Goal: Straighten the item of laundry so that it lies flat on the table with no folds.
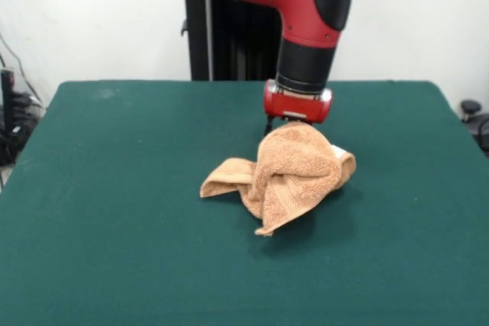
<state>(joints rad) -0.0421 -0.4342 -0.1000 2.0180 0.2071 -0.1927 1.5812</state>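
The tan terry towel [286,173] is crumpled and folded near the middle of the dark green table [114,211]. Its top is bunched up in a peak right under my gripper [295,123], which is shut on it and holds that part lifted. The rest drapes down, with one folded end trailing left on the table and a corner hanging toward the front. A small white label [338,153] shows at the towel's right side. The towel hides most of the fingers; one dark finger [268,124] shows at the left.
The red and black arm [306,13] comes down from the top over the table's far middle. The black pedestal [229,36] stands behind the far edge. Cables and dark objects [15,112] lie off the table's left and right sides.
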